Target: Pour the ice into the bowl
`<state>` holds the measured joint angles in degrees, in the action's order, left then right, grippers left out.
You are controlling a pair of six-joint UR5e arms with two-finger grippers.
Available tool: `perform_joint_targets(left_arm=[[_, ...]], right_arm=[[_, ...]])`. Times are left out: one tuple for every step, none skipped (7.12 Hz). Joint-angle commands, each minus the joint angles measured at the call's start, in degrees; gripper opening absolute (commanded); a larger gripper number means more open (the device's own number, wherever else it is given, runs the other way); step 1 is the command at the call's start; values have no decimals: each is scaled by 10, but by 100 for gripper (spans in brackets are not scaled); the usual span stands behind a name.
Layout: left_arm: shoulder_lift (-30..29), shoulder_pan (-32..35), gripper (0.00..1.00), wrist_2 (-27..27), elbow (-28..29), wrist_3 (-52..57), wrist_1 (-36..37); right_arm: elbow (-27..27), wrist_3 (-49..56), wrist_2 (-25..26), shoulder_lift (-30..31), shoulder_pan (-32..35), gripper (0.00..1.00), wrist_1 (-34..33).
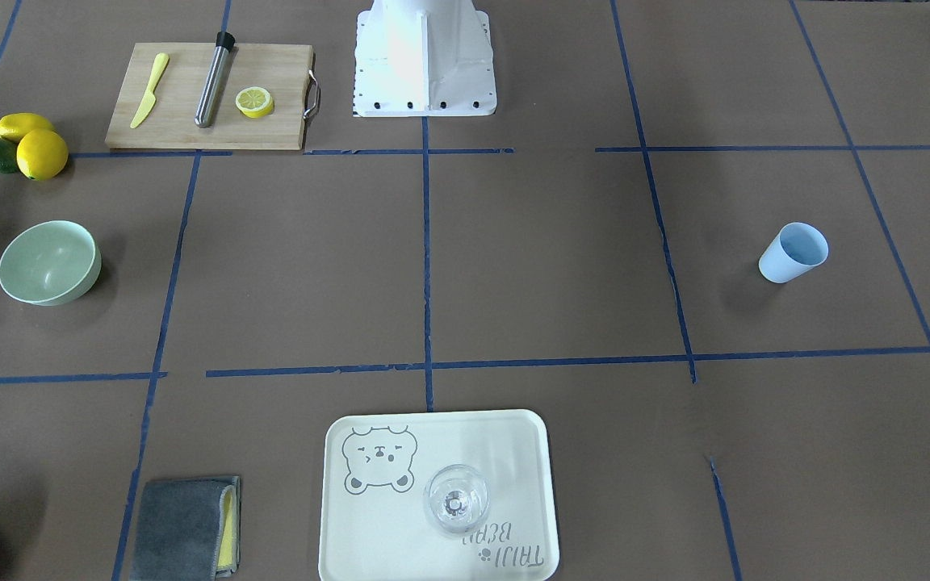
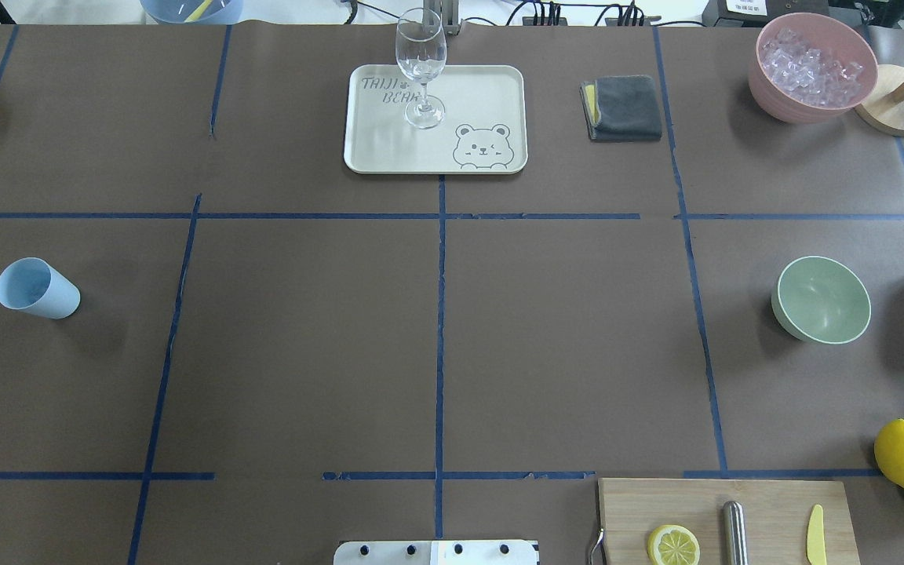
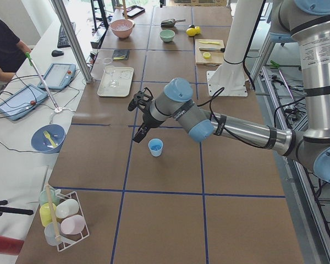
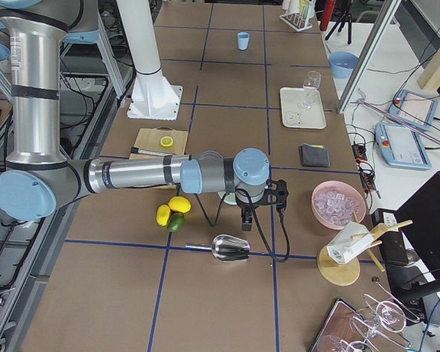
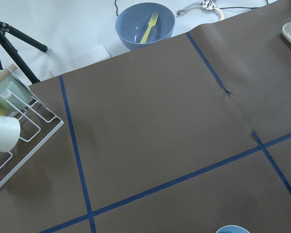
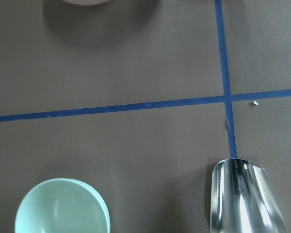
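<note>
The ice is a heap of small clear cubes in a pink container at the far right of the overhead view; it also shows in the exterior right view. The mint-green bowl stands upright with nothing showing inside, also in the front view and the right wrist view. My left gripper hovers beside the light blue cup. My right gripper hangs between the bowl and the pink container. Both show only in the side views, and both are open.
A metal scoop lies on the table near the right gripper, also in the right wrist view. A tray holds a wine glass. A folded cloth, a cutting board and lemons lie around.
</note>
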<state>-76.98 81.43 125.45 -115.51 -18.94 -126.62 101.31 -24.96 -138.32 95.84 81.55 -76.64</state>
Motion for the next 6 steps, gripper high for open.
perform_joint_targets(left_arm=[[10, -54, 100, -68, -19, -62, -19], [15, -78, 100, -91, -32, -93, -19], [17, -95, 100, -102, -45, -120, -19], [19, -107, 100, -126, -50, -125, -19], [19, -107, 100, -127, -50, -126, -19], [19, -107, 100, -126, -51, -126, -20]], right_arm=[[-11, -170, 56, 36, -97, 100, 177], [-35, -233, 73, 39, -130, 100, 250], [-82, -273, 92, 39, -164, 100, 339], [-99, -307, 117, 39, -193, 100, 381], [-99, -312, 119, 39, -211, 100, 382], [-98, -321, 120, 37, -227, 100, 383]])
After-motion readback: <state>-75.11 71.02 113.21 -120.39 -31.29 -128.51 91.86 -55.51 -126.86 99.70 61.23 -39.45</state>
